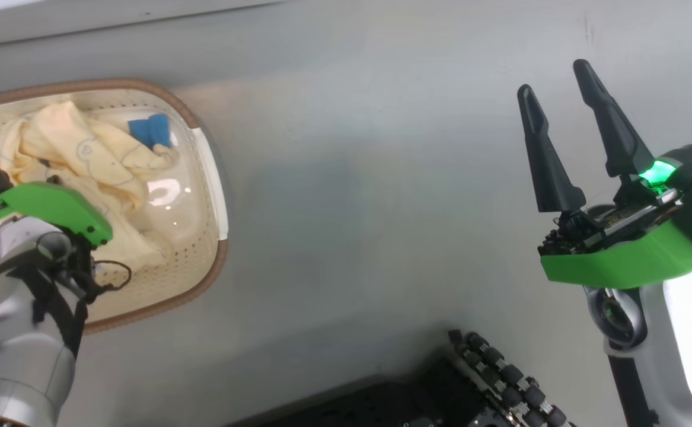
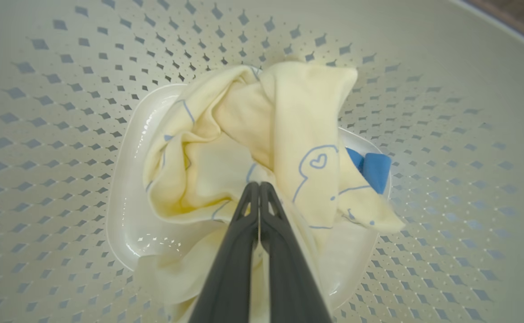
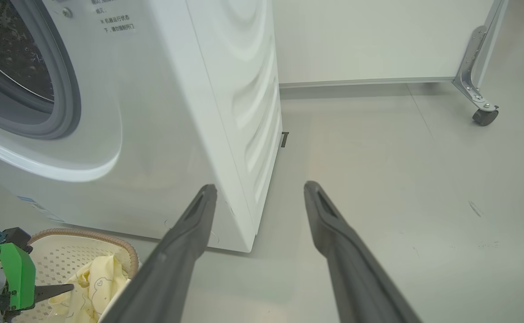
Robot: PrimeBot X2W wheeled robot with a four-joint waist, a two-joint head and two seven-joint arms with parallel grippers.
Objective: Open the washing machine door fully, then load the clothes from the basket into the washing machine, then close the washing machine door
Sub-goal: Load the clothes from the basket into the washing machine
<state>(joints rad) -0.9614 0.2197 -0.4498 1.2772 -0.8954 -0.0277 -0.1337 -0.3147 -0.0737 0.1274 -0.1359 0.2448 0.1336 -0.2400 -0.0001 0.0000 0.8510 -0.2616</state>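
The left end effector pinches the clothes in the basket and should lift slowly, holding tight, while the right end effector is spread.

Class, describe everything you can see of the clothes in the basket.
The clothes are soft, pale cream-yellow fabric with thin blue outline drawings, one a heart, and a solid blue patch. They lie crumpled in one heap on the basket's glossy bottom. The left tool, fingers pressed together, pinches a fold near the middle.
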